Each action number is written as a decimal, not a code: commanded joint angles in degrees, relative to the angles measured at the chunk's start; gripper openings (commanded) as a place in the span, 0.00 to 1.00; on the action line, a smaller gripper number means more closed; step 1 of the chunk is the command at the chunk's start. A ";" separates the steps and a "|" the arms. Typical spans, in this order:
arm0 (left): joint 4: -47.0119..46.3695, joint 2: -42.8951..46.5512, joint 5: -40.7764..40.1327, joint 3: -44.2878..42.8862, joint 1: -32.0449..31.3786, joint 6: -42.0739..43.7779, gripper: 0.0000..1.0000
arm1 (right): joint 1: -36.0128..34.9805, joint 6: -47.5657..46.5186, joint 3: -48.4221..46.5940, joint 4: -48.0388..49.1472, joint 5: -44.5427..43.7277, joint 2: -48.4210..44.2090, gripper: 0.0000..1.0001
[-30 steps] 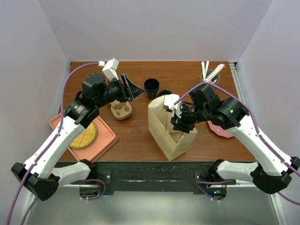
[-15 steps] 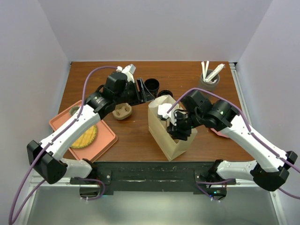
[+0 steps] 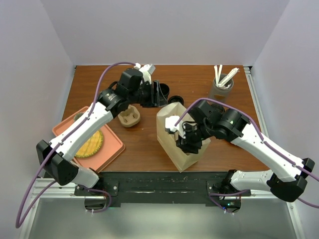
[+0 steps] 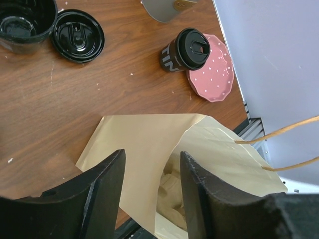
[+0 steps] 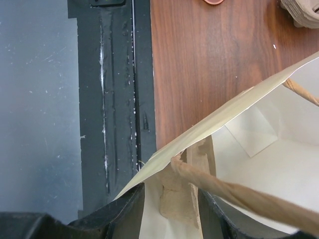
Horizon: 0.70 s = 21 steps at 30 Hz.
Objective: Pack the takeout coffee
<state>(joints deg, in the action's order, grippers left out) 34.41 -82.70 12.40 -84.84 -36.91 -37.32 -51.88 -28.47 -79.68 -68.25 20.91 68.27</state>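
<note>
Your right gripper (image 5: 172, 199) has its jaws apart, inside the mouth of the paper bag (image 5: 279, 149). The bag's inside and some brown cardboard show between them but are not visibly pinched, a placement that looks meant to steady the bag and keep its mouth open. Your left gripper (image 4: 152, 194) hangs over the bag's far side, jaws apart and empty, looking down into the opening as if to help spread it. The takeout coffee (image 4: 184, 50) is not yet packed: it stands upright on the surface (image 4: 124, 84) beyond the bag, lid on, just beside a pink dotted plate (image 4: 214, 67) and well apart from both grippers. The lidless cup (image 4: 22, 20) and loose lid (image 4: 77, 35) sit elsewhere; leave them.
</note>
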 commanded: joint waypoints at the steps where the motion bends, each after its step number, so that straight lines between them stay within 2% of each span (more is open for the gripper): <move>1: -0.38 0.60 4.01 -3.32 -0.62 8.11 0.54 | -0.42 -30.68 -0.92 -6.46 -4.12 0.11 0.50; 7: 4.07 -1.67 3.86 -4.72 -0.63 16.38 0.56 | -0.42 -30.42 -0.74 -5.40 -4.56 -0.15 0.50; 11: 2.25 -2.56 5.61 -3.85 -0.71 20.01 0.55 | -0.51 -30.51 -0.30 -4.70 -4.91 -0.33 0.50; 12: 1.02 -2.56 6.05 -2.97 -0.71 20.01 0.50 | -0.42 -30.51 -0.48 -4.70 -5.00 -0.24 0.50; 13: -2.74 -2.04 8.40 -2.18 -0.71 20.44 0.35 | -0.42 -30.51 -0.65 -4.61 -5.35 -0.33 0.50; 15: -6.62 -1.33 8.87 -0.43 -0.71 20.62 0.19 | -0.42 -30.68 -0.74 -4.35 -5.70 -0.33 0.51; 16: -10.21 -0.37 9.13 -0.07 -0.62 21.32 0.07 | -0.42 -30.94 -1.00 -4.26 -6.05 -0.33 0.51; 17: -11.64 0.07 8.96 0.11 -0.71 21.93 0.01 | -0.42 -31.12 -1.27 -4.26 -6.75 -0.24 0.51; 21: -16.48 1.75 8.51 0.02 -0.71 25.36 0.00 | -0.42 -31.65 -3.02 -3.74 -7.90 -0.33 0.51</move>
<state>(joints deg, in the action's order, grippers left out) 28.12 -84.71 19.55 -84.49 -37.45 -16.93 -52.07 -28.47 -79.72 -67.61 19.77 68.25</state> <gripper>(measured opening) 0.013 0.505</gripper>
